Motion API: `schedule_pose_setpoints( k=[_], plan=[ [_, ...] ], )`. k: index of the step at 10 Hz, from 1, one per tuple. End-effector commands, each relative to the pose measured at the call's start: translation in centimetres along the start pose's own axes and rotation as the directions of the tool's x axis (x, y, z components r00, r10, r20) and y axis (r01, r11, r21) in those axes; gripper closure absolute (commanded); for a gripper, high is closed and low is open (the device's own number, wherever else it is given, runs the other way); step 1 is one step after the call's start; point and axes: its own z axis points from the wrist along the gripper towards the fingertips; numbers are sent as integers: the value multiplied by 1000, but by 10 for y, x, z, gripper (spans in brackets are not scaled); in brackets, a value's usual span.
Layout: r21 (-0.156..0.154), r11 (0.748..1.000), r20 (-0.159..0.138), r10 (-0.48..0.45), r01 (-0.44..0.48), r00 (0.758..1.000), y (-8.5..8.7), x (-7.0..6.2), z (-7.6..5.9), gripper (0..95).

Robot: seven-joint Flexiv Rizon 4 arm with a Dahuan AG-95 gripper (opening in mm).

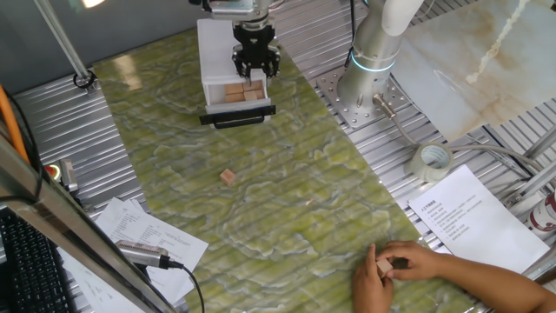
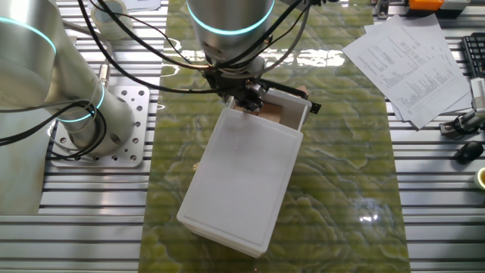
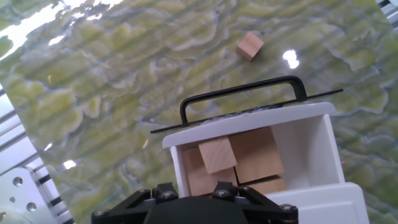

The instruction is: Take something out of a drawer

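In one fixed view, the white box (image 1: 219, 48) sits at the upper middle of the frame on the green marbled table (image 1: 287, 200), its drawer (image 1: 236, 97) pulled out toward the bottom of the frame with the black handle (image 1: 238, 117) in front. Several tan wooden blocks (image 1: 234, 89) lie inside the drawer. The gripper (image 1: 254, 76) hangs right over the drawer's right part, fingertips above the blocks; whether they pinch one I cannot tell. 1 loose block (image 1: 228, 176) lies alone on the table, below the drawer near the centre of the frame. At the lower right a person's hand (image 1: 395, 269) rests on the table edge with another block (image 1: 383, 263) in it. Papers (image 1: 473, 217) and a tape roll (image 1: 432, 161) sit on the right.

In the other fixed view, the box (image 2: 242, 178) runs diagonally through the centre, and the gripper (image 2: 250, 97) is at its upper end, above the open drawer (image 2: 288, 114); the fingertips are hidden.

In the hand view, the drawer (image 3: 311, 146) fills the lower middle, the handle (image 3: 242, 96) arching above it. 1 block (image 3: 217, 155) lies tilted on top of the others, just above the gripper body at the bottom edge. The loose block (image 3: 250, 45) shows at the upper right.
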Motion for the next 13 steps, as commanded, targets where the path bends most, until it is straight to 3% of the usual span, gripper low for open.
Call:
schedule_pose_setpoints(
  k=[1, 4, 9, 13],
  plan=[
    [-7, 1000, 16, -5, 5, 1000, -1, 3, 2, 570],
    [-8, 1000, 34, -5, 5, 999, -1, 5, 3, 570],
    [-8, 998, 22, 60, -60, 998, 7, -13, -6, 570],
    [-6, 999, 24, 35, -35, 999, 6, -12, -6, 570]
  ],
)
